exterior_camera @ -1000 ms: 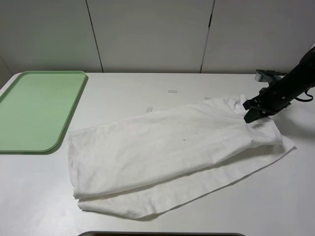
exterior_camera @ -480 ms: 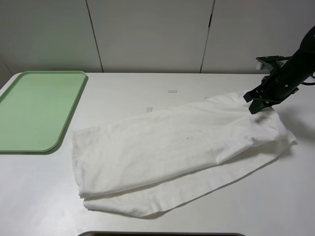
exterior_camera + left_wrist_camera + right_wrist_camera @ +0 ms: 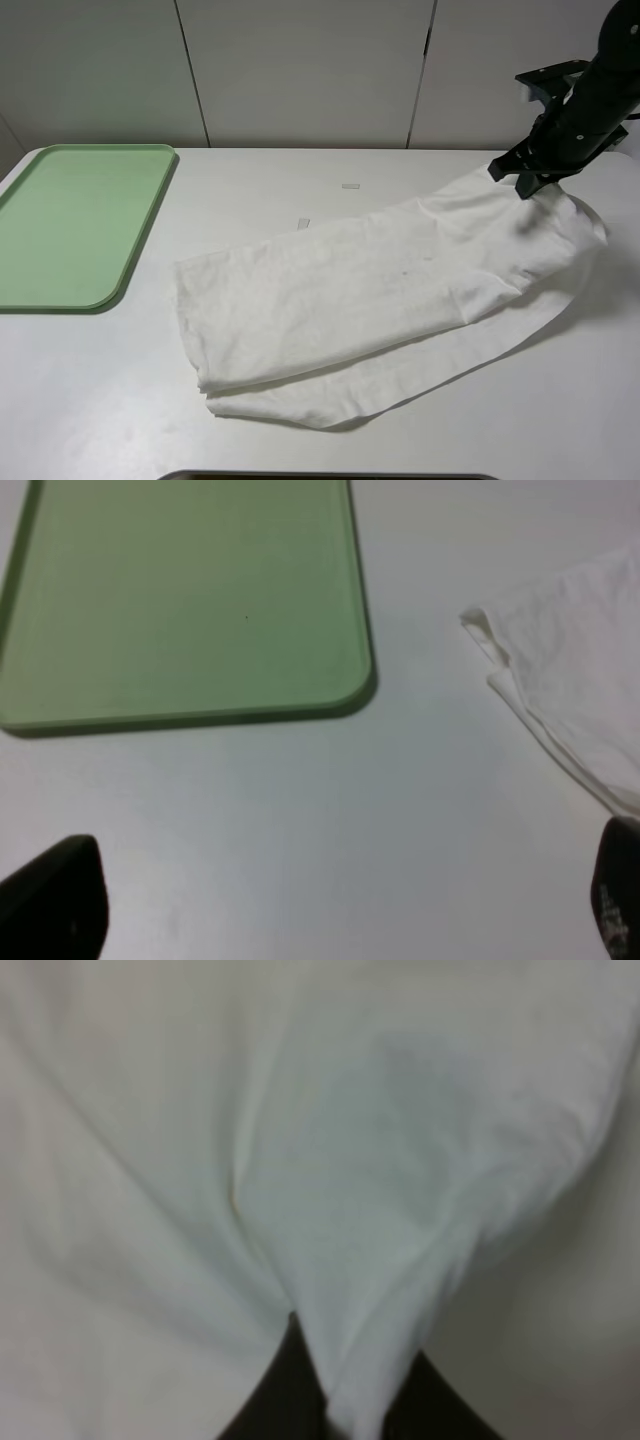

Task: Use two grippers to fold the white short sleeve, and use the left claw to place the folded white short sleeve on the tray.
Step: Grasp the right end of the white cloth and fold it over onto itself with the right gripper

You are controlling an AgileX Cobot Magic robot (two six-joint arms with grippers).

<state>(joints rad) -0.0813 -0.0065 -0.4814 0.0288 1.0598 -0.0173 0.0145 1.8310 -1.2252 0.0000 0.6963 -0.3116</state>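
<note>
The white short sleeve (image 3: 380, 290) lies folded lengthwise across the table, its right end lifted off the surface. My right gripper (image 3: 520, 182) is shut on that raised end at the far right; in the right wrist view the cloth (image 3: 300, 1160) hangs pinched between the dark fingers (image 3: 272, 1395). The light green tray (image 3: 70, 225) sits bare at the far left. The left claw is out of the exterior view. In the left wrist view my left gripper (image 3: 340, 910) stands wide open above bare table, between the tray (image 3: 180, 590) and the shirt's corner (image 3: 570, 650), holding nothing.
Two small pale tape strips (image 3: 350, 186) (image 3: 303, 222) lie on the table behind the shirt. A dark edge (image 3: 330, 476) shows at the table's front. White wall panels stand right behind the table.
My right gripper has risen with the shirt's end in its grip. The whole shirt has slid to the right, away from the tray.
</note>
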